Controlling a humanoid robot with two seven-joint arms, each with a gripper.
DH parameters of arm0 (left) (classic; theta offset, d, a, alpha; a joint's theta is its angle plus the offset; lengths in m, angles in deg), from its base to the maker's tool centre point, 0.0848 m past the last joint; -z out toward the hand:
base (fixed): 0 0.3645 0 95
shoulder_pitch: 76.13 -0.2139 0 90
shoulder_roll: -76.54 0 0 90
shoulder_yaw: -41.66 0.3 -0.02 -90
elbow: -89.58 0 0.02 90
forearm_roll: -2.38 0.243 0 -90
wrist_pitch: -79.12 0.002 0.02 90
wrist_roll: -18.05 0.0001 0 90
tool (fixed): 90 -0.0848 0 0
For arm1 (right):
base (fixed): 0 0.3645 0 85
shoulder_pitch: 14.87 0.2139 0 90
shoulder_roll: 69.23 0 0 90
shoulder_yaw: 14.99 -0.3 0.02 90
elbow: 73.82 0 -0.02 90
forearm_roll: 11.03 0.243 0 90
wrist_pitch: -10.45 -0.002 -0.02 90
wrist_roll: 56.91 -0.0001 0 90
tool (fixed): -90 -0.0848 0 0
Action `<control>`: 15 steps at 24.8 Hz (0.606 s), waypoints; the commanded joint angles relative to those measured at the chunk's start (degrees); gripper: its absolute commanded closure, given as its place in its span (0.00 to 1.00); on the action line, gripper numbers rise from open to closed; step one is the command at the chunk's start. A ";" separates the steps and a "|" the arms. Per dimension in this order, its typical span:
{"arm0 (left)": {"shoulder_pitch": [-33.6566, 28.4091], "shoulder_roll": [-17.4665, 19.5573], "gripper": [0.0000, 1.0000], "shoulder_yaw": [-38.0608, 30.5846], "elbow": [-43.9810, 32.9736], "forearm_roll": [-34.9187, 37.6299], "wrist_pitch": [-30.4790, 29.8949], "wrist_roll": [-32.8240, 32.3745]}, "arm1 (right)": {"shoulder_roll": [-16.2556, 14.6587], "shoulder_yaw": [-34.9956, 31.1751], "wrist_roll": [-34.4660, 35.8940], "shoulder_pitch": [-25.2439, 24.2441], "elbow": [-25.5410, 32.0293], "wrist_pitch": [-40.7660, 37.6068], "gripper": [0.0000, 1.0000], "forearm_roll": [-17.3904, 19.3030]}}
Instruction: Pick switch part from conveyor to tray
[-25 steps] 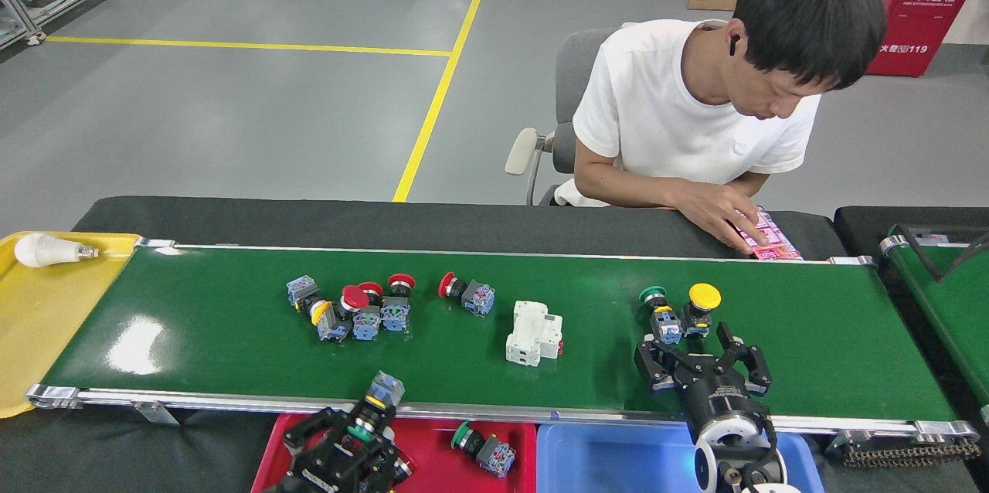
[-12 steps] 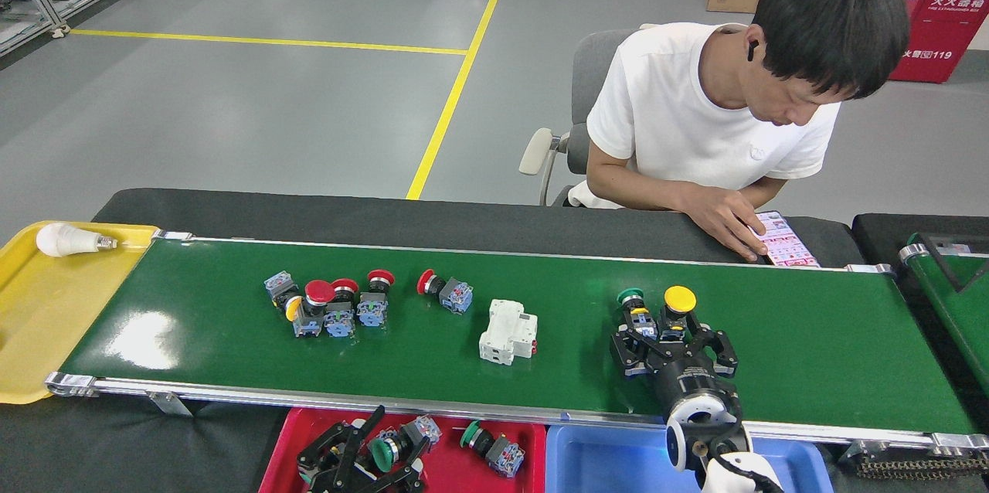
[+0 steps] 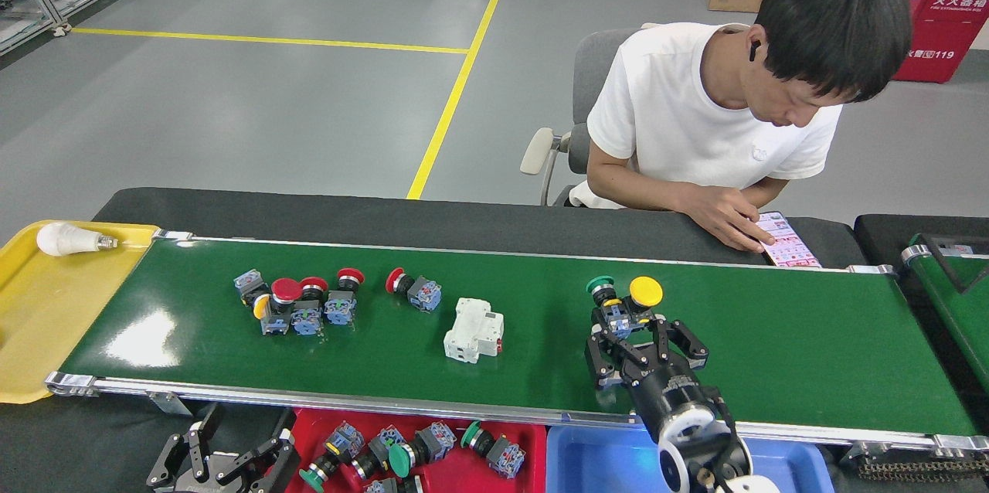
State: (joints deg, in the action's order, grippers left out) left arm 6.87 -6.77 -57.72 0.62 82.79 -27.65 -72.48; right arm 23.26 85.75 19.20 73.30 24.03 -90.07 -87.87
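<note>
On the green conveyor [image 3: 773,338], a green-capped switch part [image 3: 602,290] and a yellow-capped one [image 3: 645,293] stand side by side. My right gripper [image 3: 638,332] is open just in front of them, its fingers reaching either side of their blue bodies. Further left on the belt are a cluster of red- and yellow-capped switch parts [image 3: 297,304] and a single red one [image 3: 409,288]. The red tray [image 3: 452,477] at the near edge holds several switch parts [image 3: 386,453]. My left gripper [image 3: 228,458] is open and empty, just left of the tray.
A white circuit breaker [image 3: 473,331] lies mid-belt. A blue bin [image 3: 595,462] sits right of the red tray. A yellow tray [image 3: 39,323] with a light bulb [image 3: 66,239] is at the belt's left end. A person's hand [image 3: 726,219] rests beyond the far rail. Another belt [image 3: 958,300] stands at right.
All parts on the belt drifted left. My left gripper let a green-capped switch part go into the red tray and drew back left. My right gripper moved left and closer to the green and yellow pair.
</note>
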 commanded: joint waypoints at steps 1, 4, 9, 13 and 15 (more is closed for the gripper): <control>4.10 0.70 0.00 -0.28 3.44 2.64 1.39 0.18 | 0.05 0.34 -0.43 -2.91 3.57 -10.56 0.70 0.20; 12.36 0.78 0.00 -0.28 12.32 5.89 2.27 1.06 | 1.90 4.12 -0.52 -4.05 2.78 -16.19 0.53 0.20; 24.93 4.04 0.00 0.51 28.84 6.42 4.38 3.87 | 3.13 10.54 -1.57 -1.86 0.85 -15.58 0.00 0.02; 31.61 6.23 0.00 1.74 40.80 6.51 4.20 6.07 | 3.83 10.19 -1.66 -0.45 0.23 -15.22 0.00 0.11; 33.63 7.38 0.05 4.73 44.23 6.42 4.47 6.34 | 3.83 9.83 -1.66 0.34 0.06 -15.14 0.00 0.20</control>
State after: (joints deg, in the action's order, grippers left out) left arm 39.48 -0.14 -54.33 43.32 89.10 -23.53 -66.53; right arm 26.71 95.90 17.40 72.71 23.63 -105.44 -87.88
